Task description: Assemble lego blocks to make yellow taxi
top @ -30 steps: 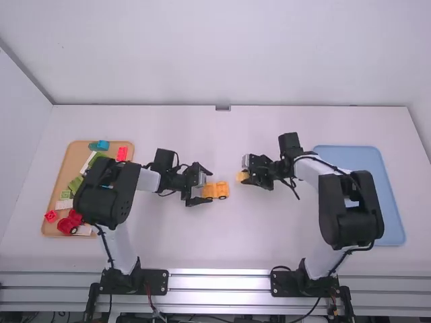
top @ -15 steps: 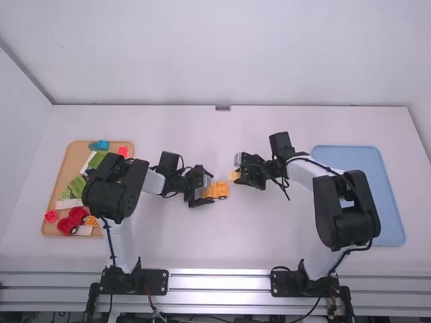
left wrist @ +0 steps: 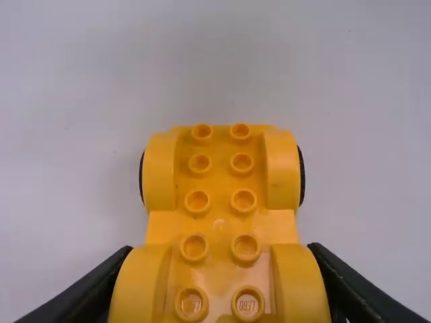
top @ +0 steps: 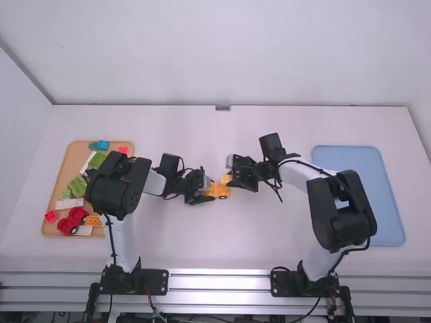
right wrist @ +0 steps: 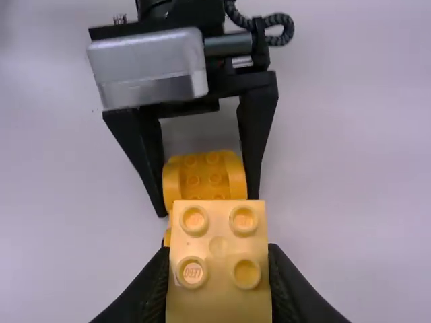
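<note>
While the left gripper (top: pixel 209 190) clasps the base (left wrist: pixel 221 219), axis three-to-nine o'clock, the right gripper (right wrist: pixel 218 250) grasps the block (right wrist: pixel 219 269); from it, the base lies toward eight.

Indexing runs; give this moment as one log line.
left gripper: shut on wheeled base | right gripper: shut on pale block | visible base studs: bare

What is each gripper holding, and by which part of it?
The left gripper holds the wheeled base by its two wheel arches at one end; the right gripper holds the pale yellow block by two opposite sides.
</note>
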{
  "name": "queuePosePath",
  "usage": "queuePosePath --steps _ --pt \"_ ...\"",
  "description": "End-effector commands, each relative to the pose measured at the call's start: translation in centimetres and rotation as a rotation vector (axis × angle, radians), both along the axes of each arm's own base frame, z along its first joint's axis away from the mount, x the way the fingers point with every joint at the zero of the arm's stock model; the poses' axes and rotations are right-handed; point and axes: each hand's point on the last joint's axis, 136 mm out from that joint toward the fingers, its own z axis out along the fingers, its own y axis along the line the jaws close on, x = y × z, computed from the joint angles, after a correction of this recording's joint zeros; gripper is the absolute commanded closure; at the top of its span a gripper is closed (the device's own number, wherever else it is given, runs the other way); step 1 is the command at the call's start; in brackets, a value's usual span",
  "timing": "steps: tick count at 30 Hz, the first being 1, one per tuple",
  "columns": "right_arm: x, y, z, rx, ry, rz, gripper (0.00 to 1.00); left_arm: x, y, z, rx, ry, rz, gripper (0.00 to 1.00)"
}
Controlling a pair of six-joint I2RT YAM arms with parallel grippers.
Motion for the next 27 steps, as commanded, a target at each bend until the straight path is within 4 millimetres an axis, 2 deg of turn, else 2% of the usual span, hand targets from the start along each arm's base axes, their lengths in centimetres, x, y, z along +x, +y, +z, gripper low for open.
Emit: queuePosePath --steps 1,10,18,27 --pt "-1.1 0.2 -1.5 -0.013 0.066 -0.027 0.82 0.0 -0.2 -0.4 -0.001 0.007 -0.009 0.43" --pt "-1.8 0.6 -4.3 -0.053 0.023 -0.098 0.79 -0.4 -0.6 0.3 -0.045 0.018 -0.036 0.44" --pt "-2.1 0.4 -4.8 -0.046 -0.002 -0.101 0.80 -1.1 -0.4 -0.3 -0.019 0.006 -0.065 0.49" --pt "-2.9 0.2 -5.2 -0.062 -0.040 -0.035 0.82 -0.9 -0.3 -0.5 -0.001 0.008 -0.052 0.50"
